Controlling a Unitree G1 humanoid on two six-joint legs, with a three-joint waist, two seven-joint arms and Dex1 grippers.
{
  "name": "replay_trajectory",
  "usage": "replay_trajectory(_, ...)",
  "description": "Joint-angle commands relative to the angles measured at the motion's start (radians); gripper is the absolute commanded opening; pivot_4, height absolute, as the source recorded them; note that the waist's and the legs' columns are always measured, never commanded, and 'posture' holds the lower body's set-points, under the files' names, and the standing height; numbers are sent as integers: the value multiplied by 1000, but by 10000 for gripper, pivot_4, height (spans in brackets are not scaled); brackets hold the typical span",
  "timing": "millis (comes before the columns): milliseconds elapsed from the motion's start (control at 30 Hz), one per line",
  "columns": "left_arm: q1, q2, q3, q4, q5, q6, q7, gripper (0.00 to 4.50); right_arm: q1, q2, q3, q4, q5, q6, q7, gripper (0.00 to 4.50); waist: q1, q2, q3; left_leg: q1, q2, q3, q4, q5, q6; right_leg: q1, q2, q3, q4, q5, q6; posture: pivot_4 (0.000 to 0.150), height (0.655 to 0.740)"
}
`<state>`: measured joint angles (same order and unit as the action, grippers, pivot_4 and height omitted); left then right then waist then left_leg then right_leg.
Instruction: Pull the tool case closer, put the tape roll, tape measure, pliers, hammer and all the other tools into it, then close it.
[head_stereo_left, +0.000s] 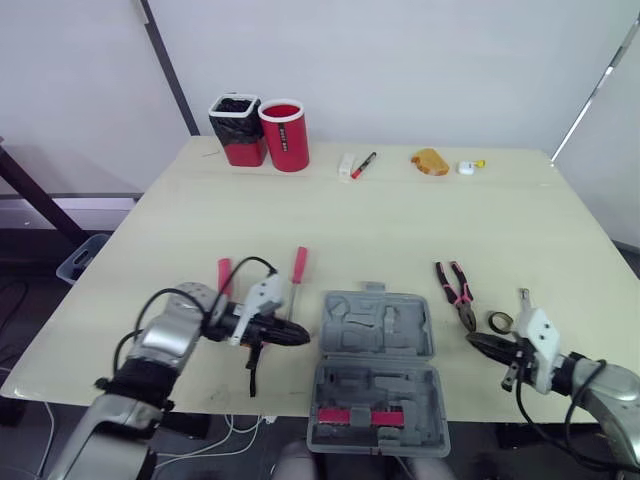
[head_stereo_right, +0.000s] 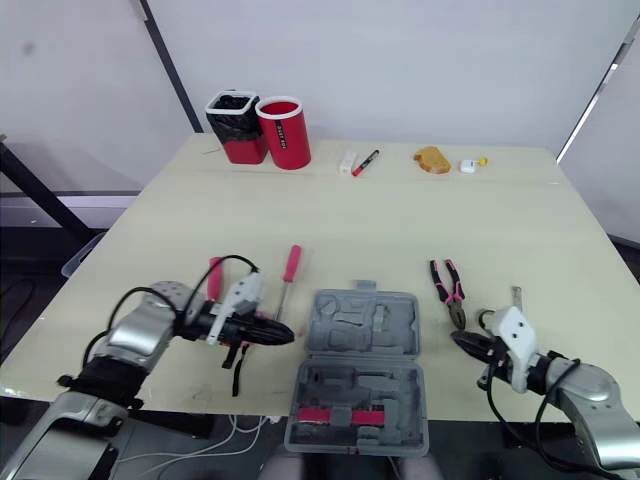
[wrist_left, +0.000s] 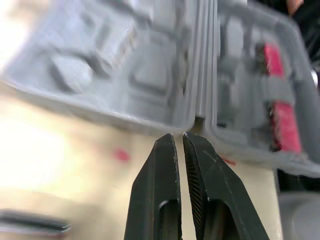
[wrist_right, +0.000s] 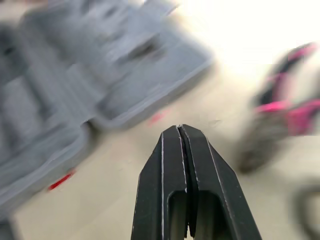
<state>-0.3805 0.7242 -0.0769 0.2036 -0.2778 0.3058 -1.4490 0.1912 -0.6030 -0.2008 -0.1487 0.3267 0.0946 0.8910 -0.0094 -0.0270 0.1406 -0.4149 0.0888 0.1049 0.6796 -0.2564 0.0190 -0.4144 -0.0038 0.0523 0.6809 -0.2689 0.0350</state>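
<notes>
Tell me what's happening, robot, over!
Left tool, right tool shut, empty, either side of open tool case. Pliers, screwdriver out on table. Nothing blocking.

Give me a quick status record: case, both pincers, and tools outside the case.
tool case: open, flat at the table's near edge, between the pincers
in case: one red tool, near half
left pincer: shut, empty, tips by the case's left side
right pincer: shut, empty, right of the case
outside: pliers and tape roll on its right; red-handled screwdriver on its left

Silver-grey arms (head_stereo_left: 165, 345), white wrist housings (head_stereo_left: 262, 298), black ridged fingers (wrist_left: 160, 200), looping black cables (head_stereo_left: 250, 265)
</notes>
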Motion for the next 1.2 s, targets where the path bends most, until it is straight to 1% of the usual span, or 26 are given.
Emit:
replay_trajectory(33, 55, 18, 142, -82, -112, 23, 46, 3541, 53, 16, -104, -17, 37, -87, -24, 0, -1, 0, 0, 0, 0, 0, 0, 0, 0, 1, 0, 0, 0, 0, 0, 1500, 7400)
replay_trajectory(100, 103, 22, 208, -106, -150, 31, 73, 3541, 87, 32, -153, -17, 72, -100, -28, 0, -2, 0, 0, 1, 0, 0, 0, 0, 0, 1, 0, 0, 0, 0, 0, 1500, 7400)
replay_trajectory(300, 299, 31, 404, -111, -202, -48, 138, 3541, 193, 41, -298, 11, 160, -140, 2, 0, -4, 1, 0, 2, 1, 0, 0, 0, 0, 2, -1, 0, 0, 0, 0, 1500, 7400)
replay_trajectory(367, 360, 30, 458, -97, -216, -67, 151, 0, 226, 43, -336, 44, 175, -159, 20, 5021, -3, 0, 0, 2, 1, 0, -1, 0, 0, 2, -1, -1, -1, -1, -1, 1500, 7400)
replay_trajectory(400, 385, 30, 478, -86, -216, -82, 155, 2915, 240, 45, -352, 64, 178, -173, 29, 8502, -3, 0, 0, 2, 1, 0, -1, 0, 0, 2, -1, -1, -1, -1, -2, 1500, 7400)
replay_trajectory(433, 414, 30, 504, -70, -218, -94, 158, 4821, 255, 48, -368, 86, 183, -186, 40, 11153, -1, 1, 0, 2, 1, 0, -1, 0, 0, 2, -1, -1, -1, -1, -2, 1500, 7400)
replay_trajectory(467, 437, 30, 524, -55, -219, -105, 161, 7651, 267, 51, -380, 104, 186, -198, 48, 17325, -1, 1, 0, 2, 0, 0, -1, 0, 0, 2, -3, -2, -1, -2, -3, 1500, 7400)
replay_trajectory(500, 465, 31, 549, -29, -216, -124, 165, 11359, 284, 56, -394, 114, 195, -207, 58, 20164, -1, 1, 0, 2, 0, 1, -1, 0, 0, 2, -3, -2, -1, -2, -4, 1500, 7400)
replay_trajectory(533, 486, 31, 567, -11, -215, -140, 167, 13573, 296, 60, -402, 121, 202, -214, 65, 22043, -2, 1, 0, 3, 0, 1, -2, 0, 0, 2, -5, -3, -1, -2, -4, 1500, 7400)
replay_trajectory(633, 538, 23, 600, 25, -213, -183, 178, 26886, 325, 70, -421, 133, 218, -230, 79, 36415, -3, 1, 0, 3, 0, 0, -4, 0, 0, 2, -6, -3, -2, -2, -4, 1500, 7400)
replay_trajectory(667, 549, 21, 606, 34, -215, -195, 178, 32871, 334, 74, -424, 134, 222, -235, 83, 42234, -3, 1, 0, 4, 0, 0, -4, 0, 0, 2, -6, -3, -2, -2, -4, 1500, 7400)
replay_trajectory(700, 556, 19, 607, 34, -217, -201, 181, 37478, 336, 73, -427, 140, 225, -239, 88, 45000, -3, 1, 0, 4, 0, 0, -4, 0, 0, 2, -6, -3, -2, -2, -4, 1500, 7400)
replay_trajectory(733, 567, 16, 614, 44, -218, -211, 181, 42630, 346, 81, -432, 140, 229, -241, 89, 45000, -3, 1, 0, 4, 0, -1, -4, 0, 0, 2, -7, -3, -2, -2, -4, 1500, 7400)
replay_trajectory(767, 574, 15, 618, 55, -217, -222, 183, 44319, 357, 89, -434, 143, 231, -246, 92, 45000, -3, 1, 0, 4, 0, -1, -4, 0, 0, 2, -7, -3, -2, -2, -4, 1500, 7400)
replay_trajectory(1033, 560, 25, 597, 95, -213, -258, 185, 44319, 379, 101, -431, 172, 218, -261, 74, 45000, -3, 1, -1, 5, 0, -1, -6, 0, 0, 2, -10, -3, -2, -3, -4, 1500, 7400)
replay_trajectory(1100, 548, 32, 569, 73, -198, -291, 160, 44319, 371, 88, -421, 148, 213, -228, 53, 45000, -3, 1, -1, 6, 0, -1, -6, 0, 0, 2, -10, -2, -2, -3, -4, 1500, 7400)
replay_trajectory(1200, 517, 28, 534, 5, -215, -280, 152, 44319, 362, 59, -399, 108, 190, -184, 28, 45000, -3, 1, -1, 6, -1, 0, -7, 0, 0, 2, -11, -2, -2, -2, -4, 1500, 7400)
